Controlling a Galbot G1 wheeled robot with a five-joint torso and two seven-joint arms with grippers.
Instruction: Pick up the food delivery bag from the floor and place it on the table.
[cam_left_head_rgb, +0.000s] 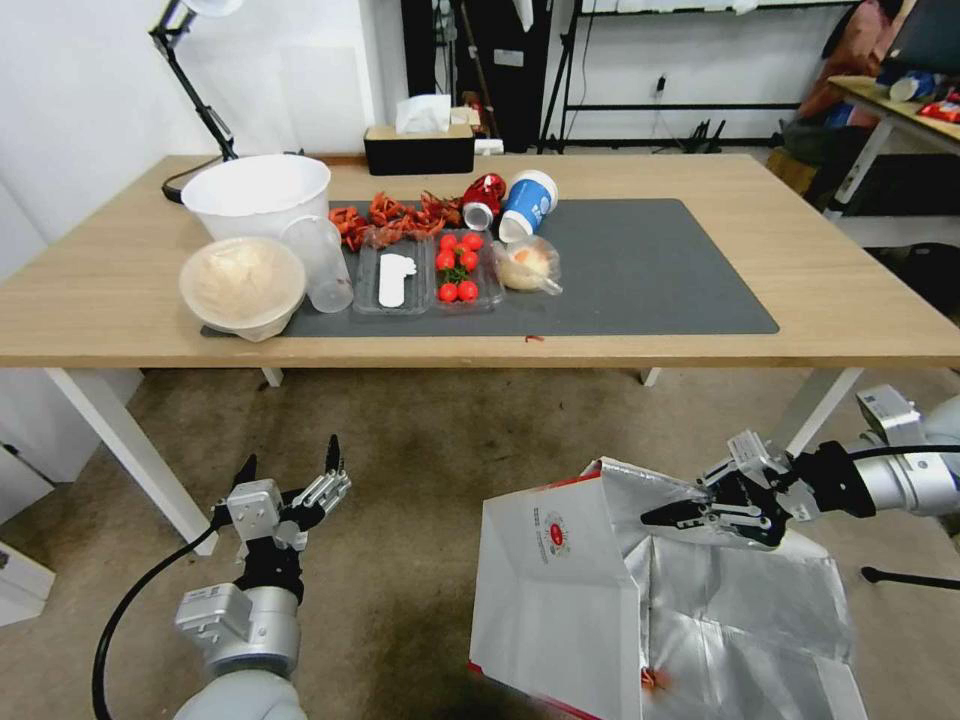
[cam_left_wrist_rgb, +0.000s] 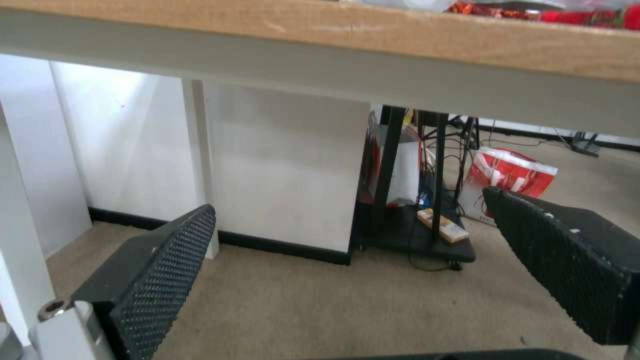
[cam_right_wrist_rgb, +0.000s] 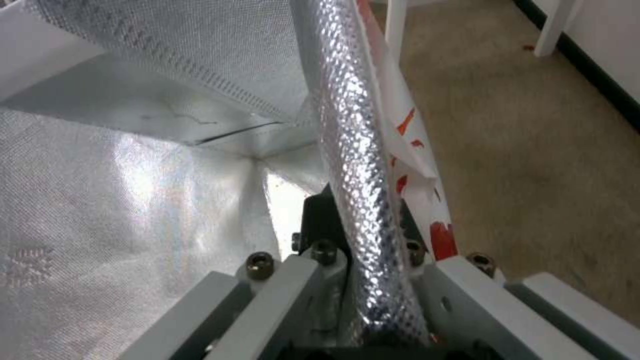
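White wall (cam_left_head_rgb: 90, 90) behind; black desk lamp (cam_left_head_rgb: 190, 60) clamped at left; dark shelving (cam_left_head_rgb: 700, 70) beyond; cluttered wooden desk (cam_left_head_rgb: 890, 105) at right.

Lighting: even, bright indoor light from overhead; the worktop (cam_left_head_rgb: 800, 290) is uniformly lit, with no hard glare. Shadow: soft, dark patch on the floor (cam_left_head_rgb: 420, 470) beneath it. Glare: the foil lining of the food delivery bag (cam_right_wrist_rgb: 133, 200) throws bright white sheen near my right wrist camera. Distortion: the head view bows straight edges toward its corners. Focus: my left fingers (cam_left_wrist_rgb: 160, 270) sit close and slightly soft; the wall behind washes pale. Bag foil nearest my lens blurs.
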